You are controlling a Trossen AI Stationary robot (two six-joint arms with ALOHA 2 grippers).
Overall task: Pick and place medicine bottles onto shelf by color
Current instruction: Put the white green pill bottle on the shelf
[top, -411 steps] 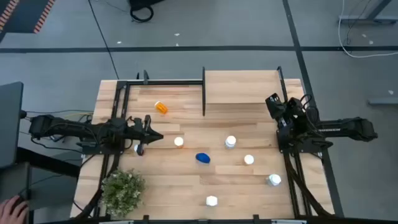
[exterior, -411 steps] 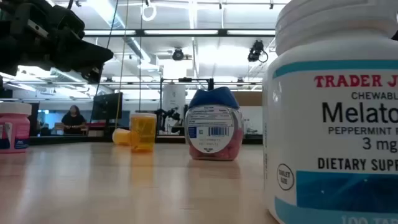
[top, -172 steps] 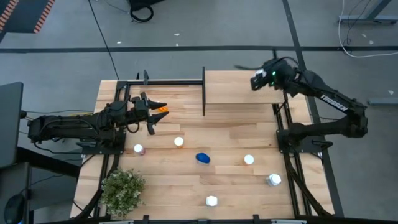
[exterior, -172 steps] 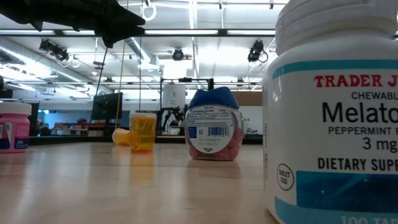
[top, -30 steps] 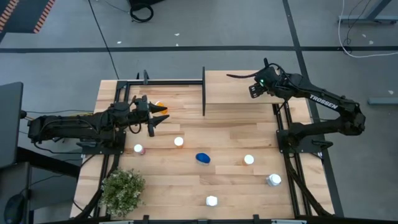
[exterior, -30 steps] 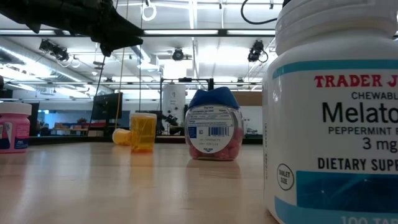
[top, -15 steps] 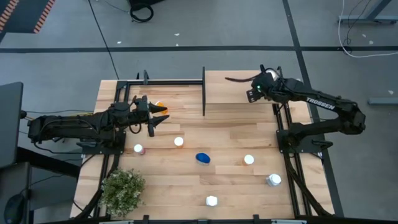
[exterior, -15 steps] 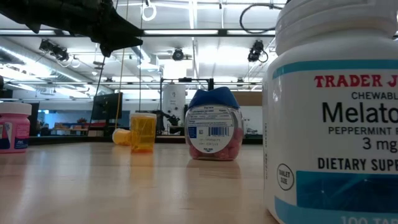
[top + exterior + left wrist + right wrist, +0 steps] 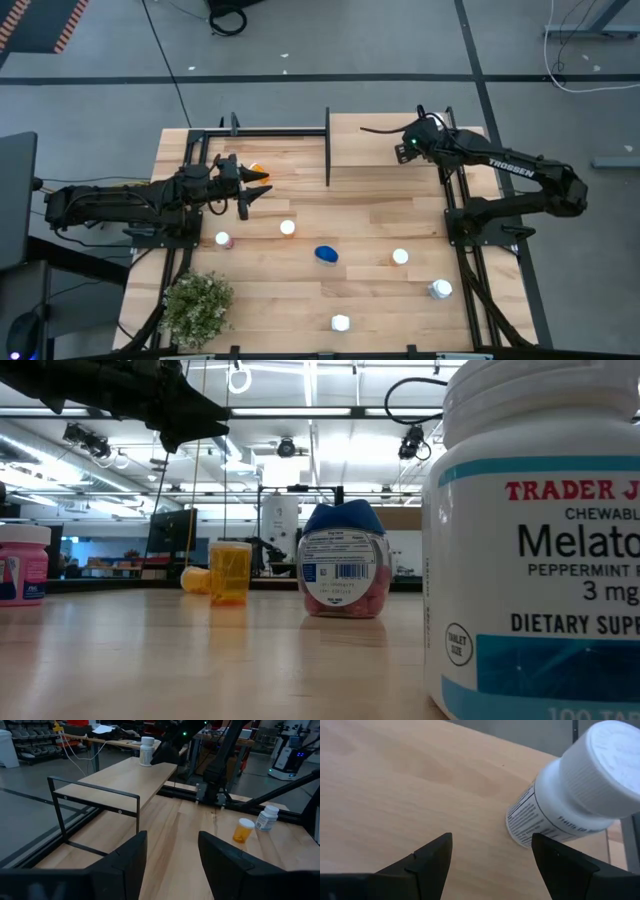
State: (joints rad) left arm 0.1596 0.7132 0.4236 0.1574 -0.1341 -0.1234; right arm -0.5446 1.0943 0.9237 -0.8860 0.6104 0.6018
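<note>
My right gripper [image 9: 492,857] hangs open over the light-wood shelf panel [image 9: 375,135], touching nothing. A white medicine bottle [image 9: 575,795] stands on its base on the panel just beyond the fingers and also shows in the left wrist view [image 9: 146,751]. My left gripper [image 9: 170,862] is open and empty above the table's far left [image 9: 246,186], next to an orange bottle [image 9: 258,169] lying on its side. Several more bottles stand on the table: pinkish [image 9: 223,240], orange [image 9: 287,228], blue [image 9: 326,254] and white ones [image 9: 400,257].
A black metal frame [image 9: 260,130] and a black upright edge [image 9: 327,150] stand left of the shelf panel. A green potted plant [image 9: 197,305] sits at the near left. Two white bottles [image 9: 440,290] [image 9: 340,322] stand toward the near edge.
My right gripper has moved over the shelf panel toward the table's left and far side, down near the standing white bottle, and opened.
</note>
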